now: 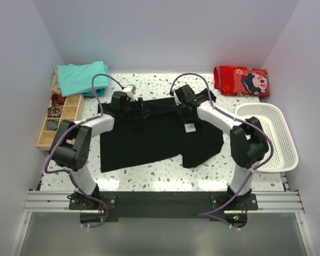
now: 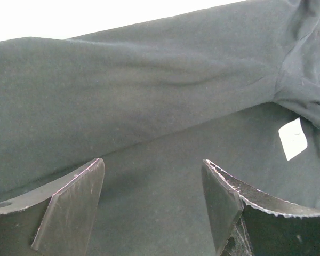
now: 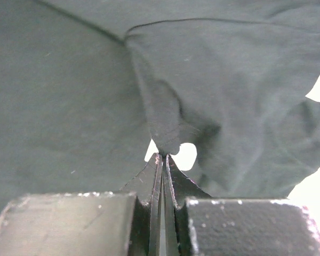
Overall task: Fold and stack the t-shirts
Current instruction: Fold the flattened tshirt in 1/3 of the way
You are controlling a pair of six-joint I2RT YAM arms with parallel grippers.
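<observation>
White, speckled table (image 1: 149, 178) fills the booth, and we see the black t-shirt (image 1: 144, 136) spread over its middle, lying flat except for a rumpled, partly folded right side. At the right edge of the table stands a white mesh basket (image 1: 258, 108), apart from the shirt. The teal t-shirts (image 1: 82, 77) lie folded in the far left corner, and a red patterned cloth (image 1: 241, 81) lies folded in the far right corner. A wooden tray (image 1: 61, 120) with compartments sits along the left edge, just near of the teal pile.

We find the left gripper (image 2: 152, 181) over the far left part of the black shirt, its jaws spread wide with nothing between them. The right gripper (image 3: 162, 157) is over the far right part, its jaws pressed together on a small raised pinch of the black fabric. Just near of it, the small white patch (image 1: 190, 127) shows on the shirt.
</observation>
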